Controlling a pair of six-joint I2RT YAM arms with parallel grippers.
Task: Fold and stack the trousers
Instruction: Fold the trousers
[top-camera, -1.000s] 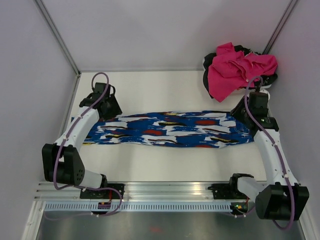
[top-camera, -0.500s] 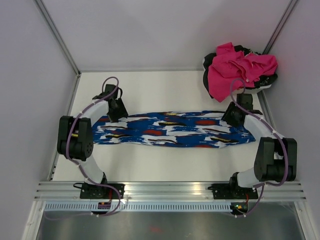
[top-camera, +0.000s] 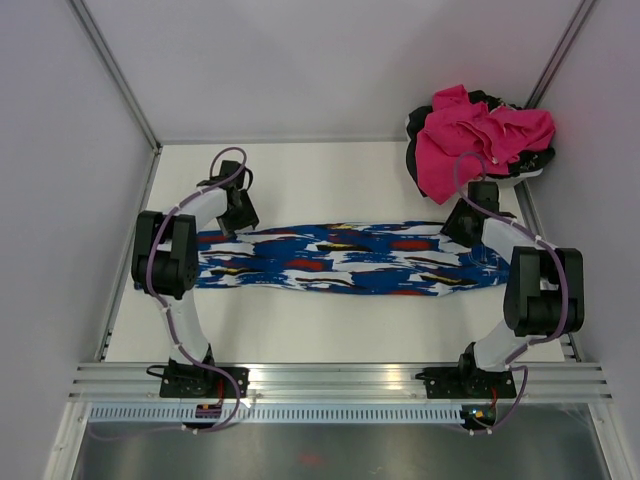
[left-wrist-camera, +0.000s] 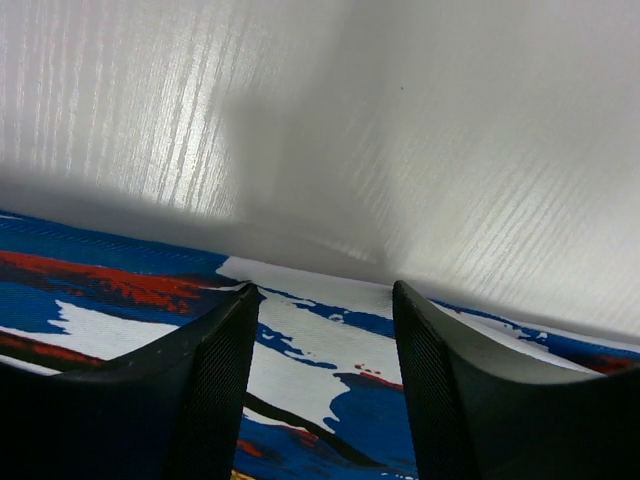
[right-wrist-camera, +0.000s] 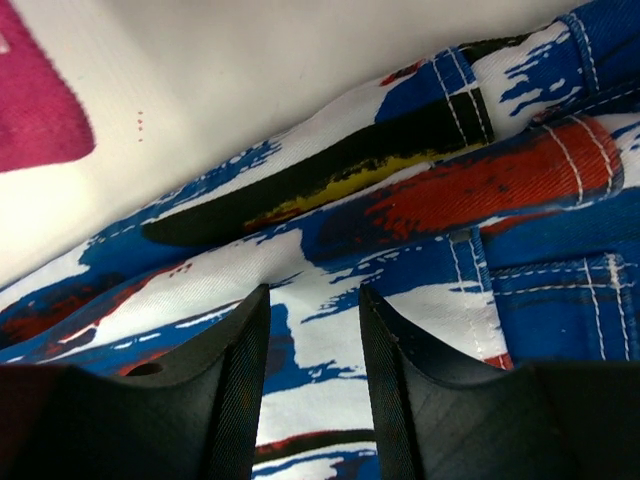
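My left gripper (left-wrist-camera: 325, 292) is parted and empty, low over the far edge of the trousers (top-camera: 340, 260). My right gripper (right-wrist-camera: 313, 292) is parted the same way over their other end. The trousers lie flat across the table (top-camera: 330, 180), with a pink garment (top-camera: 470, 135) heaped in the far right corner.

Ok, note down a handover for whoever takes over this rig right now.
Left gripper: open, over the trousers' far edge near the left end, holding nothing.
Right gripper: open, over the right end, holding nothing.
Trousers: flat in one long strip across the table; pink clothes heaped far right.
Done: laid out straight, seemingly leg on leg.
To do: fold end to end, then stack.
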